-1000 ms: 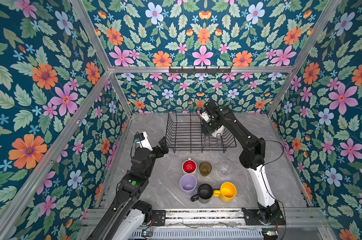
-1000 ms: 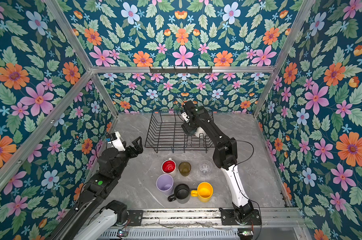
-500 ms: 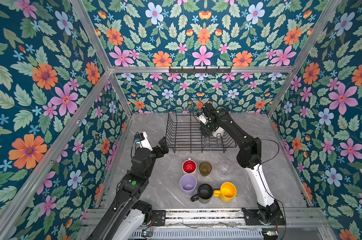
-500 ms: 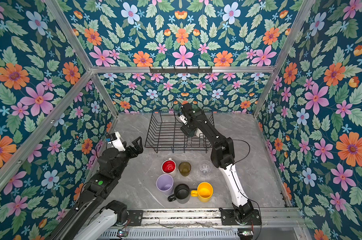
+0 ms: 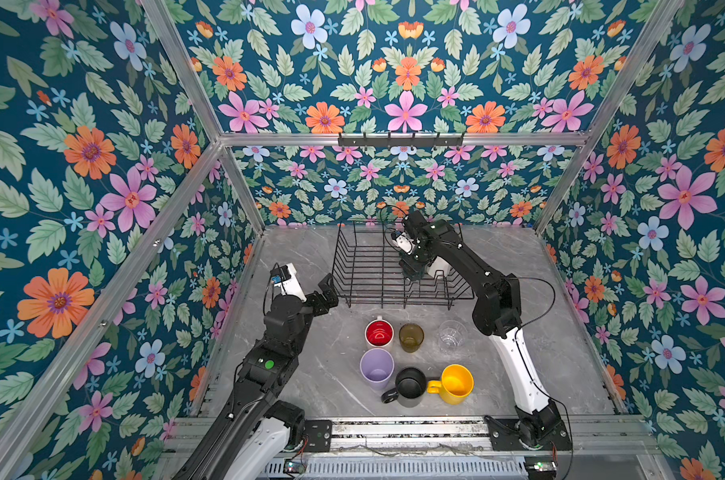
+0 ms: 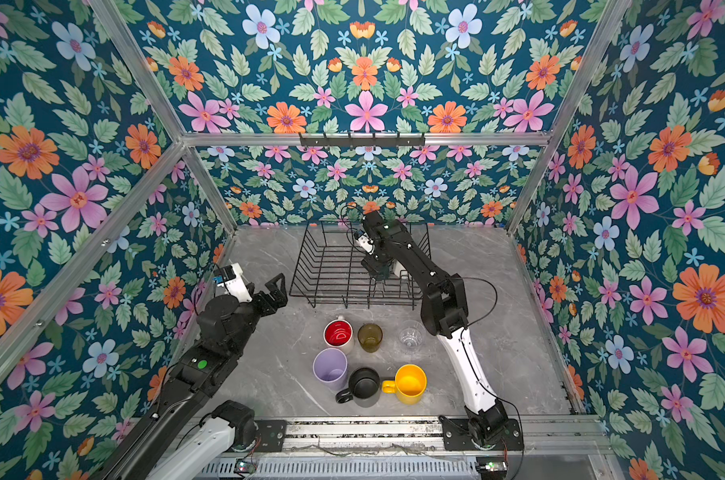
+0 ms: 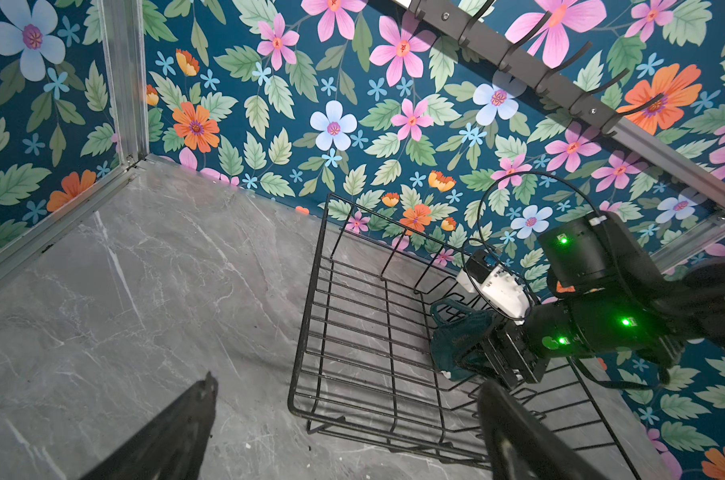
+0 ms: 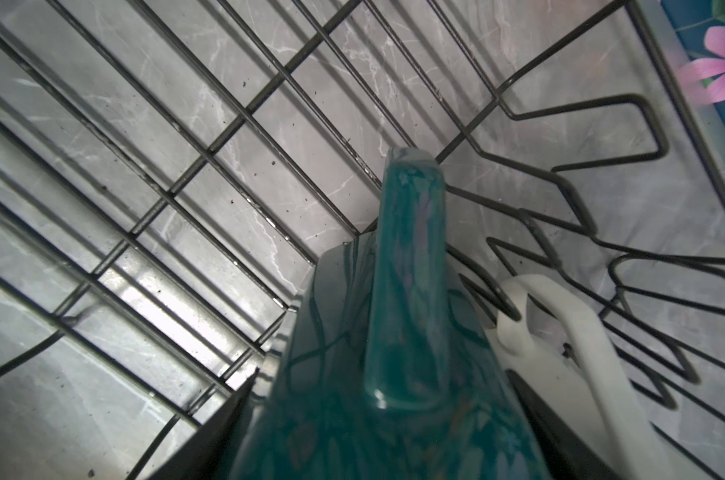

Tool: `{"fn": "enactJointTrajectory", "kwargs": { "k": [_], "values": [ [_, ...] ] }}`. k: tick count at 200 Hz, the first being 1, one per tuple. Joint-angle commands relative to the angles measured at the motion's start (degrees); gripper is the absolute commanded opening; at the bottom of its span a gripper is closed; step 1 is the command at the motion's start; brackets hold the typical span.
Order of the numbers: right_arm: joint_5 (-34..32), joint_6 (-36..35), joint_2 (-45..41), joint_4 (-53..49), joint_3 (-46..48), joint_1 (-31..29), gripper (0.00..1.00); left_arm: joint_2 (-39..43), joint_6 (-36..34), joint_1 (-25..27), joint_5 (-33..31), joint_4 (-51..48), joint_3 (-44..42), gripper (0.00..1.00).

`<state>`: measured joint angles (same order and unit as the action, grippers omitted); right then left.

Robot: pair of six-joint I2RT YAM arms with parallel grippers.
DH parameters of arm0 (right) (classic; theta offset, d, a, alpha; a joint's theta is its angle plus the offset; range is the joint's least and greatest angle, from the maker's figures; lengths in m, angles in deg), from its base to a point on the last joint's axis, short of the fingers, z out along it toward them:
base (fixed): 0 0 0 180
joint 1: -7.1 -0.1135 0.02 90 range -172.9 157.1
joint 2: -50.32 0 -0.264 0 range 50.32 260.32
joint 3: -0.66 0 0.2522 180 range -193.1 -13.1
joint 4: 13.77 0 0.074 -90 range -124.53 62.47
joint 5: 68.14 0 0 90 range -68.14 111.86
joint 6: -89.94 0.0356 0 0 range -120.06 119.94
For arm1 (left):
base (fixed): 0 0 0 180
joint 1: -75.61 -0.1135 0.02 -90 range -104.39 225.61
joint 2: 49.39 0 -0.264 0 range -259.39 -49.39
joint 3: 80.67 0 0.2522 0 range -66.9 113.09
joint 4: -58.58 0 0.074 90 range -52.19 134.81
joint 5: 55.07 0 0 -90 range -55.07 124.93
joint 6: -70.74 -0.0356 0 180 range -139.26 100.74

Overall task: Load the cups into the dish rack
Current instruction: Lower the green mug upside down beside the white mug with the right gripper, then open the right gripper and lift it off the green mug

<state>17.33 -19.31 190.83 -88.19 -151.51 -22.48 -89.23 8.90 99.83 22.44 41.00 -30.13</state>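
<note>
Dish rack (image 5: 354, 270) of black wire sits at the back of the grey table (image 5: 302, 365). Right gripper (image 5: 411, 272) reaches down inside it, jaws clamped on the dark-green mug (image 7: 452, 340), low over the rack floor and just beside the cream mug (image 8: 560, 353) by the prongs. Left gripper (image 5: 329, 291) hovers off the rack's near left corner, jaws wide apart, holding nothing. In front on the table stand lilac tumbler (image 5: 376, 368), yellow mug (image 5: 456, 383), black mug (image 5: 410, 384), red-lined white mug (image 5: 379, 333), amber glass (image 5: 410, 337) and clear glass (image 5: 451, 336).

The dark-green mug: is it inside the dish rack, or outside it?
Inside. The dark-green mug is within the dish rack walls, held by the right gripper. Whether it rests on the wires, I cannot tell.
</note>
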Motion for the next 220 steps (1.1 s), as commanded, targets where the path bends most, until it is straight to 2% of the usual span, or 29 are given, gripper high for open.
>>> {"fn": "enactJointTrajectory", "kwargs": {
  "k": [1,30,80,133,173,220],
  "values": [
    [0.41,-0.21,-0.99,-0.94,1.56,-0.17,0.63,0.02,-0.04,-0.06,-0.51,0.83,0.23,1.00],
    [0.58,0.00,-2.29,0.71,3.23,-0.14,0.78,0.11,-0.04,-0.05,-0.59,0.70,0.31,1.00],
    [1.63,0.79,-3.46,1.12,3.54,-0.25,0.87,0.07,-0.04,-0.06,-0.76,0.30,0.82,1.00],
    [2.12,1.30,-4.60,1.38,4.28,-0.13,0.91,0.02,0.01,0.01,-0.95,0.12,0.93,1.00],
    [4.45,4.13,-8.75,3.43,5.69,-0.17,0.92,0.01,0.13,-0.06,-1.31,-0.40,1.28,1.00],
    [7.23,10.04,-18.76,12.53,16.25,-0.18,0.92,0.37,0.14,-0.03,-1.64,-1.56,1.41,1.00]
  ]
}}
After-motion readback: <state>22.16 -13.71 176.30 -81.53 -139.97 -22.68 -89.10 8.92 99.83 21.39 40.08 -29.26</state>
